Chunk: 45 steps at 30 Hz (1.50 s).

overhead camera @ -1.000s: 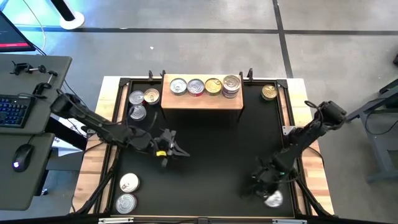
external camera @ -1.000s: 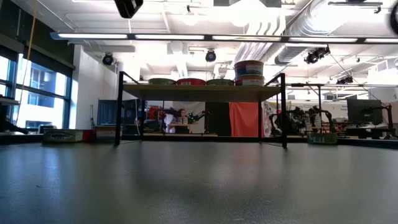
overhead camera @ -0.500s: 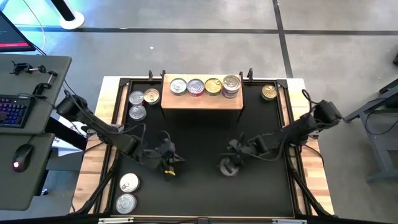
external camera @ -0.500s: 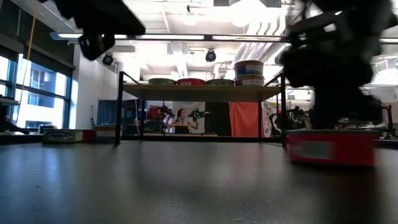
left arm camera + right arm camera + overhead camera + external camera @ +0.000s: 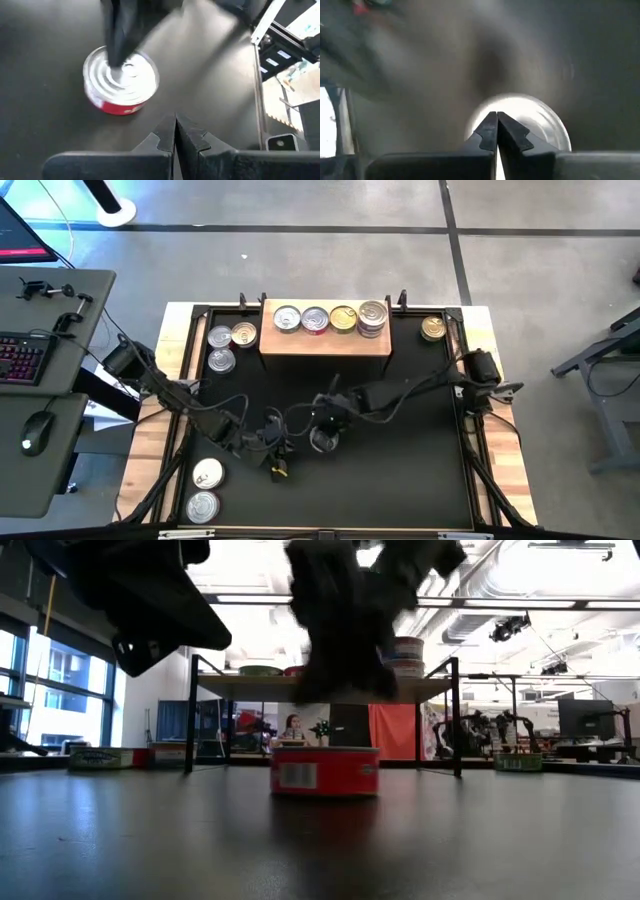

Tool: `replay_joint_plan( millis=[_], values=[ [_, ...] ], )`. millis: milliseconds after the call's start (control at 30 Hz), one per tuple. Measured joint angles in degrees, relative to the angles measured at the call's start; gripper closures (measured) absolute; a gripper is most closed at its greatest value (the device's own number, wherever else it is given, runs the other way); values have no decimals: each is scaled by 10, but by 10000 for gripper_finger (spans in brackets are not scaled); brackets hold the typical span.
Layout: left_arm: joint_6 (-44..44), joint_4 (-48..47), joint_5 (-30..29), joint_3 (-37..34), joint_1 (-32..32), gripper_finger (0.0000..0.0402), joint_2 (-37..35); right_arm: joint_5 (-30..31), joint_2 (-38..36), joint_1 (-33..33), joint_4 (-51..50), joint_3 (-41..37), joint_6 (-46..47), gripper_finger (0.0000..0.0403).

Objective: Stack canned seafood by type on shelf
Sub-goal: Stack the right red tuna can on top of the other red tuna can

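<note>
Five tins already sit on the shelf (image 5: 325, 340), one pile doubled, while six wait on the mat (image 5: 400, 470), including the red tin (image 5: 322, 440) mid-table under the right gripper (image 5: 327, 423), pinched shut and holding nothing

Light comes from the ceiling strips (image 5: 330, 600) behind my bench, bright enough that they bleach the upper part of the low view and leave my arms as black silhouettes. The black mat (image 5: 400, 470) looks evenly lit from above, with only soft shadows. My right hand (image 5: 345, 660) smears with motion blur in the low view. The silver lid (image 5: 540, 122) under it glares white, and its surroundings are streaked and out of focus.
</note>
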Motion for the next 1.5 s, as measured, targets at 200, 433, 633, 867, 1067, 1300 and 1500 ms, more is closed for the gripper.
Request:
replay_joint_plan(
  millis=[200,433,633,867,1067,1300,1500],
  values=[
    [46,13,-62,0,2,401,13,21,-36,-5,-188,57,-70,403],
    [119,107,-17,0,59,402,91,16,-64,10,-189,-58,0,403],
    [152,131,16,0,77,401,129,23,-65,14,-35,-169,101,403],
    [159,111,12,0,77,402,142,66,-66,3,73,-199,147,403],
    [174,108,9,0,83,402,142,65,-60,-1,78,-199,152,403],
    [175,107,9,0,88,402,142,2,-30,-1,118,-198,160,403],
    [174,90,9,0,86,402,141,-7,-44,2,127,-199,179,403]
  ],
)
